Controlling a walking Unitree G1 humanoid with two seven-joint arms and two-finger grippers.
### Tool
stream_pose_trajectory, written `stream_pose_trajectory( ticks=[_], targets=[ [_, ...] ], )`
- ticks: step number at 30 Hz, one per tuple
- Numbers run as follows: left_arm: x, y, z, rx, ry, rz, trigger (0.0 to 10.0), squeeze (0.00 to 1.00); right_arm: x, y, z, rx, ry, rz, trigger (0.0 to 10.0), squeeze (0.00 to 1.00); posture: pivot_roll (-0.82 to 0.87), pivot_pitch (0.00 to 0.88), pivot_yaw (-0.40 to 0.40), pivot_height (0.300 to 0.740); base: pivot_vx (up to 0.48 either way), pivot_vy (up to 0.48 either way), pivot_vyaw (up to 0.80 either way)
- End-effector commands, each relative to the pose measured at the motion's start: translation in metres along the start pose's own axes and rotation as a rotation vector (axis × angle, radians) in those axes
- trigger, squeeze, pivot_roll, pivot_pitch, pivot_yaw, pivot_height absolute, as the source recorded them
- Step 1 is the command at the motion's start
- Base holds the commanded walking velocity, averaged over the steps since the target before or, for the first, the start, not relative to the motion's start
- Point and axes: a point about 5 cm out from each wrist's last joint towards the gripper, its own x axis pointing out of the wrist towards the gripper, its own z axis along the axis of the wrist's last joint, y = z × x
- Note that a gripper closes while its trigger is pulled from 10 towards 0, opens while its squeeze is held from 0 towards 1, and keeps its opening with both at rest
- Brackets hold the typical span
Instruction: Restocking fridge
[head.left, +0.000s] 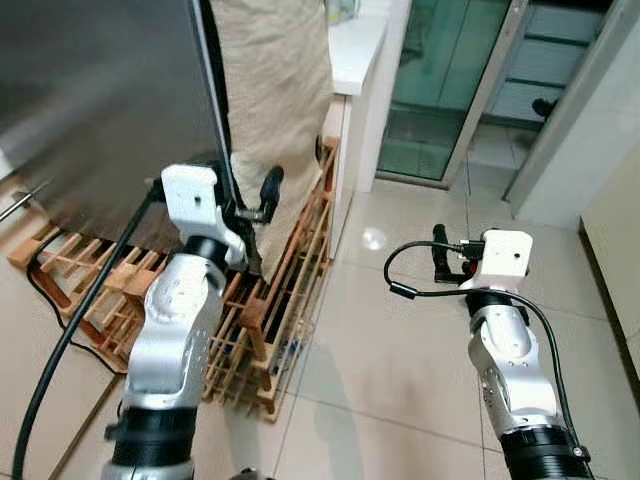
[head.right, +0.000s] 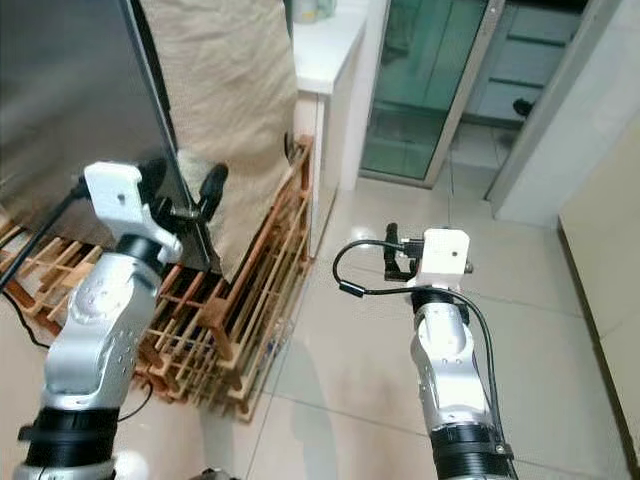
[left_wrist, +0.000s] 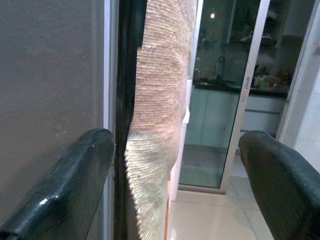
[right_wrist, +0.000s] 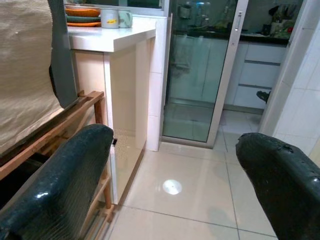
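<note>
Slatted wooden rack (head.left: 270, 300) on pale tiled floor (head.left: 400, 340), coarse beige woven cloth (head.left: 275, 110) hanging above it; white tabletop (right_wrist: 112, 37) carrying stacked orange bowls (right_wrist: 82, 14), white mug (right_wrist: 111, 18); glass sliding door (head.left: 440, 90) behind

No text, label, brand, number or sign can be read anywhere in these pictures. The white mug with a yellow patch (right_wrist: 111, 18), standing on the white countertop at about eleven o'clock in the right wrist view, carries a small mark, but it is too small and blurred to make out. The brushed grey metal fridge door (head.left: 100, 100), at ten o'clock in the left eye view, bears no legible lettering, and neither do the white plastic camera housings on the two wrists (head.left: 505, 255).
</note>
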Motion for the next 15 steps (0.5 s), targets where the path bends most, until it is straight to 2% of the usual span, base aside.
stream_pose_trajectory(
  ticks=[1, 6, 15],
  targets=[
    [0.002, 0.001, -0.003, 0.004, 0.012, 0.019, 10.0, 0.0, 0.0, 0.003, 0.003, 0.011, -0.008, 0.017, 10.0, 1.0, -0.09, 0.0, -0.012, 0.74, 0.0, 0.0, 0.0],
    [0.008, -0.005, 0.002, -0.01, -0.009, 0.016, 10.0, 0.0, -0.004, 0.005, 0.0, 0.006, 0.001, 0.026, 10.0, 1.0, -0.1, 0.0, -0.005, 0.74, 0.0, 0.0, 0.0],
    [0.013, -0.012, -0.004, -0.032, 0.015, 0.032, 10.0, 0.0, -0.006, 0.011, -0.001, 0.026, 0.002, 0.072, 10.0, 1.0, -0.1, 0.0, -0.004, 0.74, 0.0, 0.0, 0.0]
  ],
)
